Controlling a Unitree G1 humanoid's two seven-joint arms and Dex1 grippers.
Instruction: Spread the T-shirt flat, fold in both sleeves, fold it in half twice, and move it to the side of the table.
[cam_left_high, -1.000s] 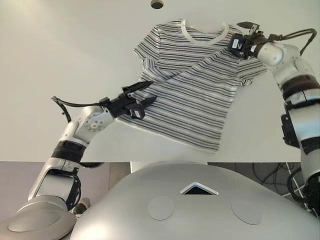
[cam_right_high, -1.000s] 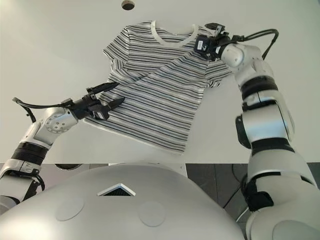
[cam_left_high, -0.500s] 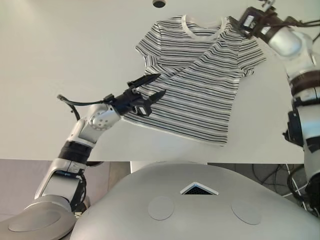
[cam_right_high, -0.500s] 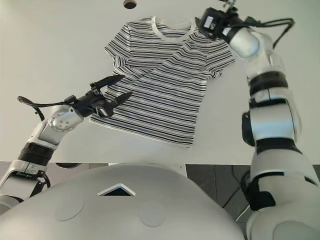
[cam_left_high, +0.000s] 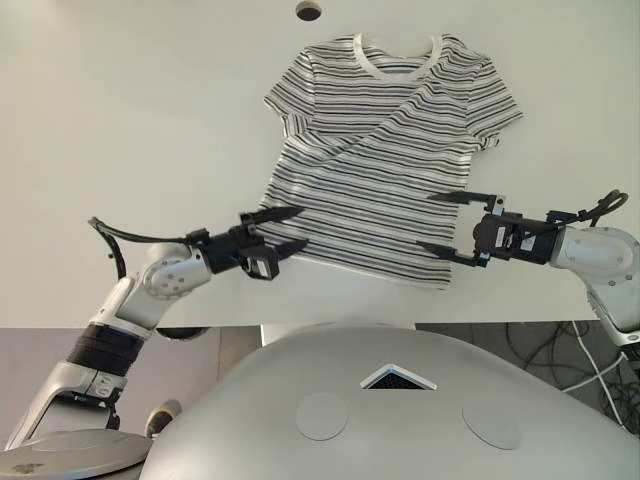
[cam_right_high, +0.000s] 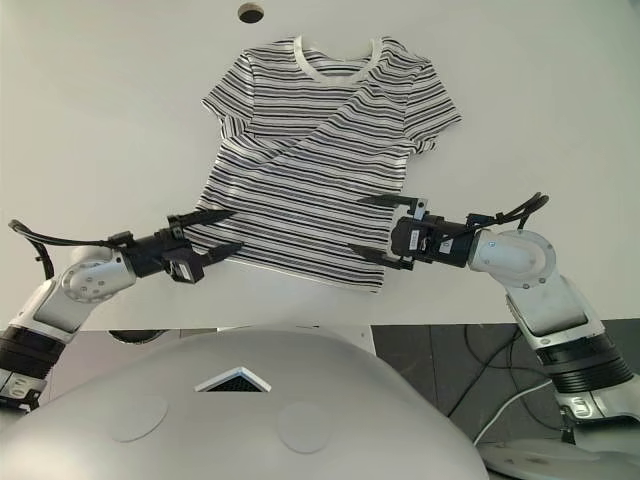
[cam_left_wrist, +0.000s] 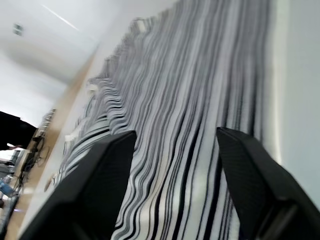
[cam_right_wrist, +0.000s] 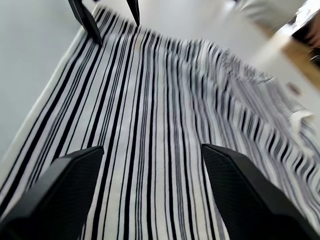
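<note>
Small dark round hole (cam_left_high: 309, 11), far edge

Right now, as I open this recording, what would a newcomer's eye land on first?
The striped T-shirt lies spread on the white table, collar away from the robot, with a slanting crease across its chest. The left hand and the right hand, both open, point inward at the two ends of its bottom hem. Beyond the shirt, a small dark hole marks the table.
</note>
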